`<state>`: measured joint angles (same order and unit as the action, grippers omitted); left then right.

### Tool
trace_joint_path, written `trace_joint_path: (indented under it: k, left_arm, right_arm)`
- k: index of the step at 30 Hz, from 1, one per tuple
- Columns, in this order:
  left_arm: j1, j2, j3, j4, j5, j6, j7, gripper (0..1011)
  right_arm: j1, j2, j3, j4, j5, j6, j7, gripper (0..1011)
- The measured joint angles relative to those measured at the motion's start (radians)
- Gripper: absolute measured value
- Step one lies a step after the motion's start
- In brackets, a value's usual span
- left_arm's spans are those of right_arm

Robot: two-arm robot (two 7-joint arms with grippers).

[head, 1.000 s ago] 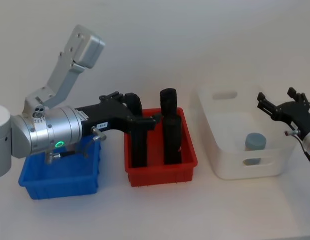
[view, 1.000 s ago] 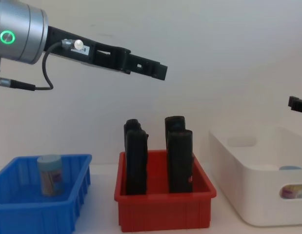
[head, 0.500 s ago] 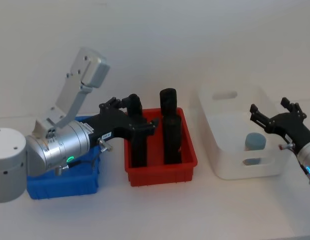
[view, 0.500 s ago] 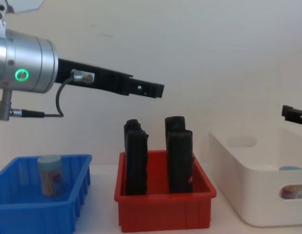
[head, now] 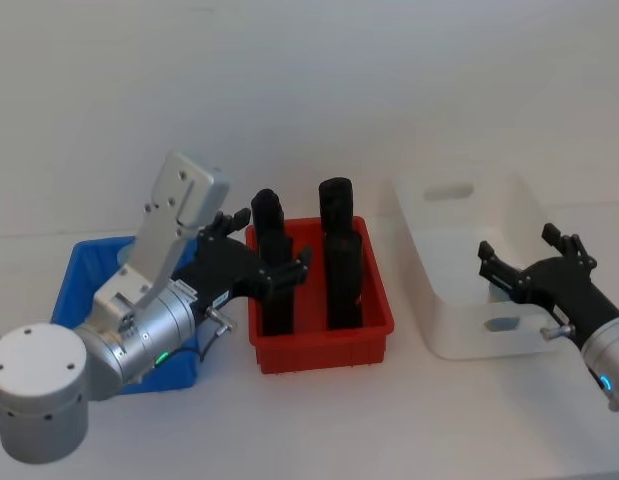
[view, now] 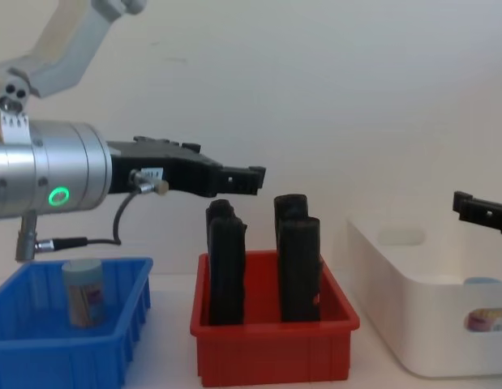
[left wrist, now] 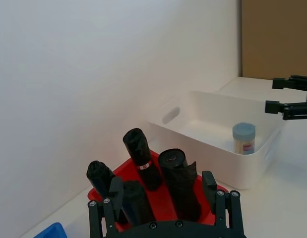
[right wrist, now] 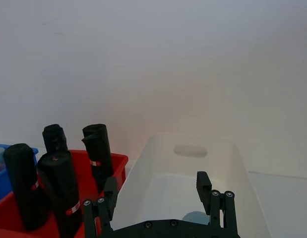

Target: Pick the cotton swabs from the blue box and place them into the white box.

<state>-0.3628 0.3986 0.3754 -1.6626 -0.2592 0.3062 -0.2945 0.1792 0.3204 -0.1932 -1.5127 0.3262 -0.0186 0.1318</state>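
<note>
left gripper [head: 269,245], jaws open, empty, hangs clear above left edge of red bin [head: 319,345] | right gripper [head: 517,245], jaws open, empty, above near rim of white box [head: 459,335] | cotton swabs [view: 83,292]: one jar in blue box [view: 72,361], one in white box

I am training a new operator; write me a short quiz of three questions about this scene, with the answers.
1. True or false: the left gripper and the right gripper are both shut.
2. How many black objects stand in the red bin?
3. Where do the two cotton swab jars stand, in the blue box or in the white box?
A. both in the blue box
B. one in each box
C. both in the white box

Key
1. False: both are open and hold nothing.
2. Four.
3. B.
</note>
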Motion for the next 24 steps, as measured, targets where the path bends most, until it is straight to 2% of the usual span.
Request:
trace_joint_path:
  k: [18,24]
  left_arm:
    - [0.104,-0.014,0.065,0.031,0.049,-0.243,0.236,1004]
    - [0.121,-0.016,0.076,0.036,0.057,-0.281,0.273,1004]
  right_arm:
    - [-0.168,0.016,-0.029,-0.221,-0.034,0.047,-0.057,1001]
    - [-0.191,0.017,-0.033,-0.25,-0.039,0.053,-0.065,1002]
